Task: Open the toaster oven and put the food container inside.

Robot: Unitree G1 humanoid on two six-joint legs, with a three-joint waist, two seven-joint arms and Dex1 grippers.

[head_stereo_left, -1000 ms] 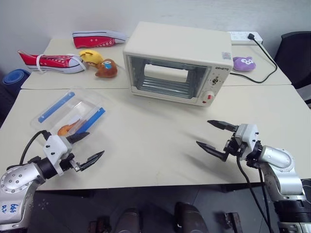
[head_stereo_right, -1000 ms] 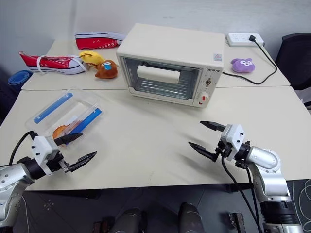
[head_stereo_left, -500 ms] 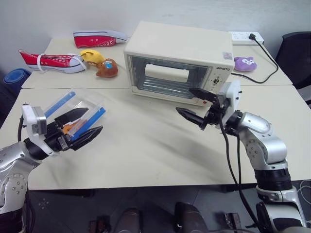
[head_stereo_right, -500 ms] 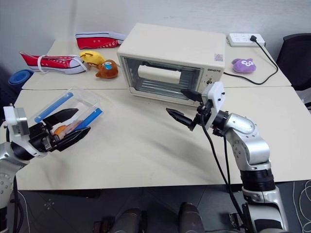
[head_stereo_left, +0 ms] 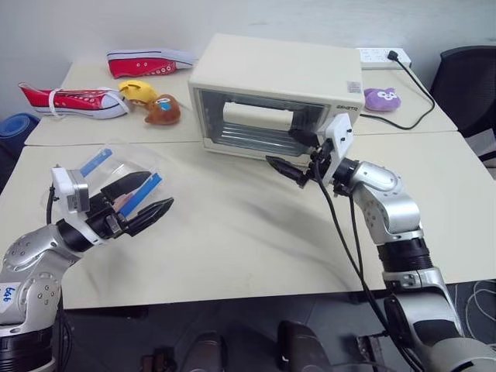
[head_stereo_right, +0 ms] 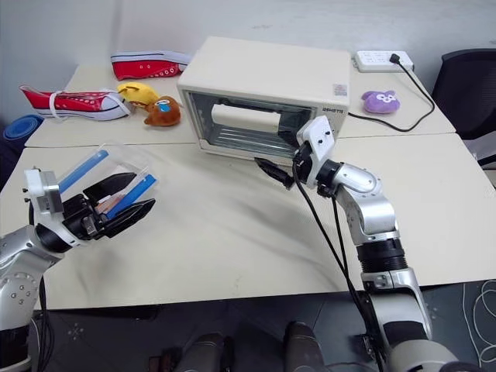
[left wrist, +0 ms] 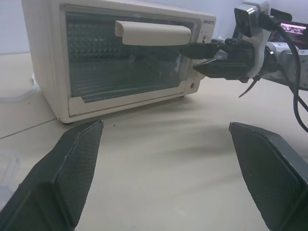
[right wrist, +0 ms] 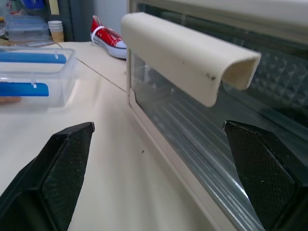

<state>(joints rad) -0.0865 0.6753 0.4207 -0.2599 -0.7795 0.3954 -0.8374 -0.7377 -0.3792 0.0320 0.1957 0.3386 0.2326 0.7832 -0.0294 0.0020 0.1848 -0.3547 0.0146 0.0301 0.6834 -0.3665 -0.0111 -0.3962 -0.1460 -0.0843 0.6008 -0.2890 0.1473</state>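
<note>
Toaster oven point(head_stereo_left: 275, 97) at the far edge of the tabletop point(head_stereo_left: 248, 225), glass door shut, cream bar handle point(right wrist: 185, 55) across its upper front. Food container point(head_stereo_right: 105, 174) toward the left edge, well apart from the oven, blue clip strips and a bit of orange food showing through the clear plastic — not yet lifted.

Changed within the last second: right gripper point(head_stereo_left: 298, 155) brought up from near the front edge and across to the oven's front, now just short of the handle, fingers spread wide and empty, side by side. From its wrist view, handle close ahead between the two fingers, untouched. Left gripper point(head_stereo_left: 139, 205) raised and rolled, now over the container's near end, fingers wide, holding nothing; contact with the box not clear.

Meaning for the task, as a judgement: opening step about to begin — closing on the handle and pulling the door down next, left arm waiting by the container.

Beyond, at the far left corner: red shoes point(head_stereo_left: 74, 101), small toys point(head_stereo_left: 151, 105).
</note>
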